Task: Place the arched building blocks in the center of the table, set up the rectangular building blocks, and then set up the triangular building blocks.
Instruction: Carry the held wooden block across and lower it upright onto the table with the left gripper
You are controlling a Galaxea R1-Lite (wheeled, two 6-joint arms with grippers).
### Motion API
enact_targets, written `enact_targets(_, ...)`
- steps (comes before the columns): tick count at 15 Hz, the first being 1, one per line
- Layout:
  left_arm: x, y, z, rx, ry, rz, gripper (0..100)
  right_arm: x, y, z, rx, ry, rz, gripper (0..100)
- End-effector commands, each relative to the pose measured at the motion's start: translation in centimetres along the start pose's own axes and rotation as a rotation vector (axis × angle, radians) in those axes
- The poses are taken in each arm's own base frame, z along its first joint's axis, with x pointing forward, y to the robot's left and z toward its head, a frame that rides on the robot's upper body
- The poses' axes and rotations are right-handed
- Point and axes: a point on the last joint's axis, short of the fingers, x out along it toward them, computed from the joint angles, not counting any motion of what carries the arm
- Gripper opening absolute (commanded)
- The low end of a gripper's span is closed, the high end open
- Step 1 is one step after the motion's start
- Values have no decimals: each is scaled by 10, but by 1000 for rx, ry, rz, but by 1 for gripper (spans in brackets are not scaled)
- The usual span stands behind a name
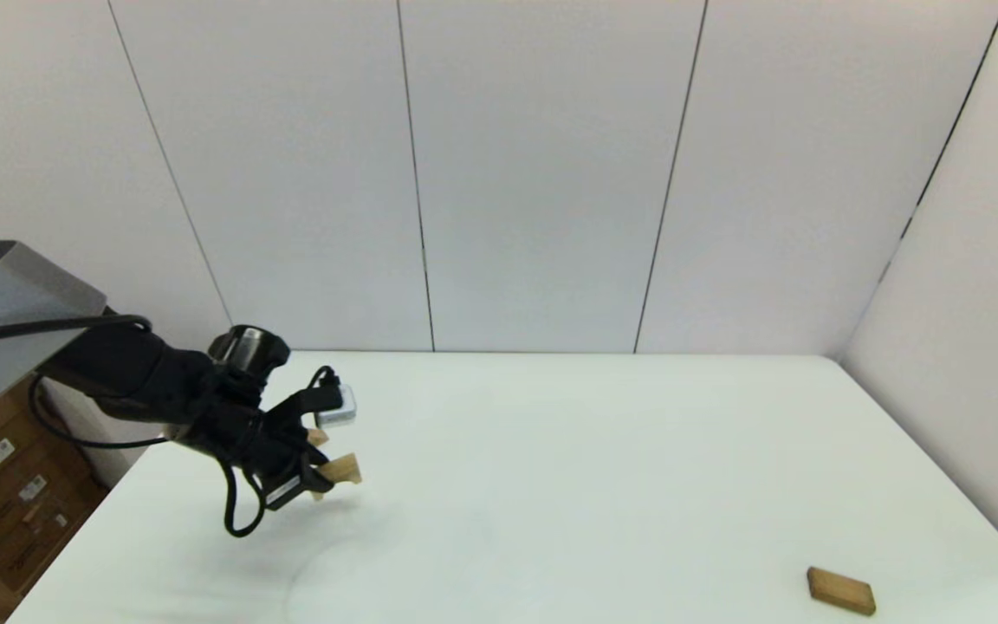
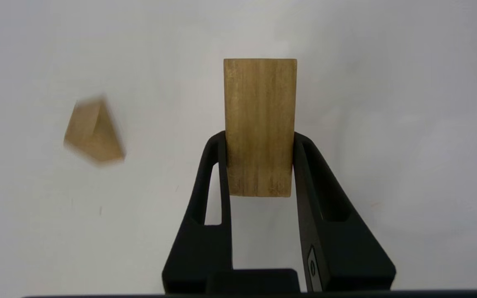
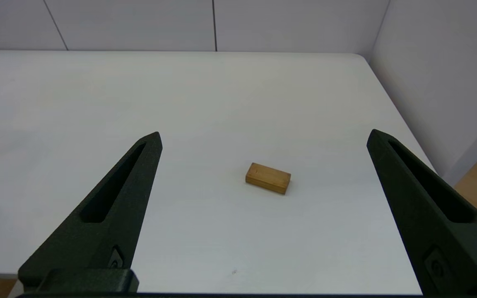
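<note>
Holding the arched building blocks [image 2: 260,124] clamped between its fingers [image 2: 205,194], the left tool [image 1: 326,464] hangs above the counter [image 1: 594,451], block's long axis in line with the fingers; counter centre lies off toward the right arm's side; triangular building blocks [image 2: 93,132] lies beside it; right tool [image 3: 263,140] gapes wide, idle, rectangular building blocks [image 3: 268,178] just ahead.

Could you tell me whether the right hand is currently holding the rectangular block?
No, the right hand is open and empty, with the rectangular block lying flat on the table beyond it.
</note>
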Motion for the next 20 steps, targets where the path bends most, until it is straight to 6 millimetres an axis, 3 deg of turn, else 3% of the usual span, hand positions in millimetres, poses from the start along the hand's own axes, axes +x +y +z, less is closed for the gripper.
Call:
enact_targets(1,3,-57,87,207,-77,-93,0,0,0,0,0,1,0,100)
enact_targets(3,20,-92,119,301,-96,-158,0,0,0,0,0,1,-1,100)
enact_targets(5,52,-129,146,396,-67,-201,0,0,0,0,0,1,0,100)
enact_targets(7,71,-158,159,422,-38,-228,0,0,0,0,0,1,0,100)
enact_targets(10,90,-186,170,428,-15,-262,0,0,0,0,0,1,0,100)
enact_targets(12,96,-191,178,362,-16,-255,0,0,0,0,0,1,-1,100)
enact_targets(15,96,-190,175,353,1,-249,0,0,0,0,0,1,0,100)
enact_targets(20,87,-172,162,312,46,-241,0,0,0,0,0,1,0,100)
